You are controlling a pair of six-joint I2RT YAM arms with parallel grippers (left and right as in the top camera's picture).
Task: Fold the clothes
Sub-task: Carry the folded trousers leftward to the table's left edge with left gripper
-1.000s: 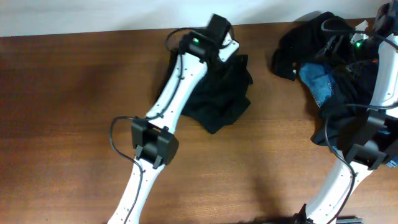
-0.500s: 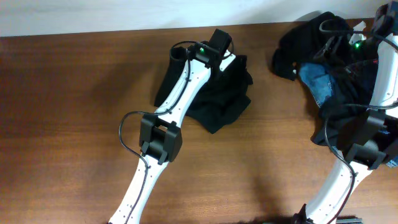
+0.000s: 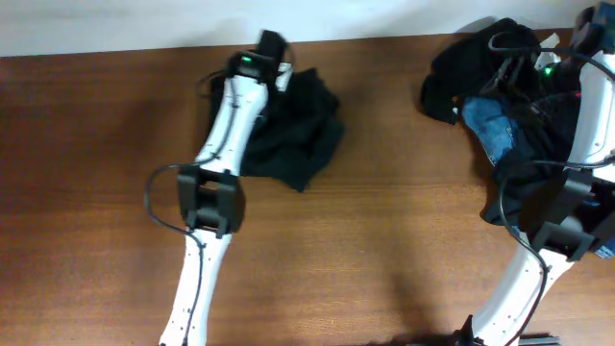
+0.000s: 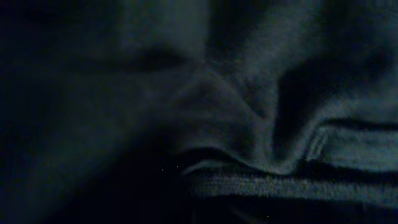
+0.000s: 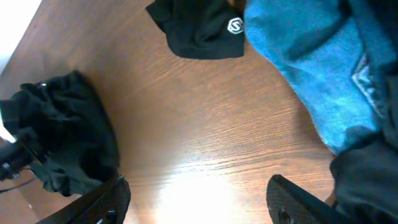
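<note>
A crumpled black garment [image 3: 298, 135] lies at the far middle of the table. My left gripper [image 3: 272, 50] sits at its far edge, shut on the fabric; dark cloth with a stitched hem [image 4: 292, 183] fills the left wrist view and hides the fingers. At the far right lies a pile of clothes [image 3: 461, 67], mostly black, with blue denim jeans [image 3: 490, 125] in it. In the right wrist view my right gripper [image 5: 199, 202] hangs open over bare wood, the jeans [image 5: 311, 68] to its right and the black garment [image 5: 68, 137] to its left.
The brown wooden table [image 3: 96, 144] meets a white wall along its far edge. A black piece with a small white logo [image 5: 199, 28] spills from the pile onto the wood. The right arm [image 3: 567, 192] stands over the pile's near side.
My left gripper has swung left along the far edge, and the black garment has slid left with it. The right arm and the pile have stayed put.
</note>
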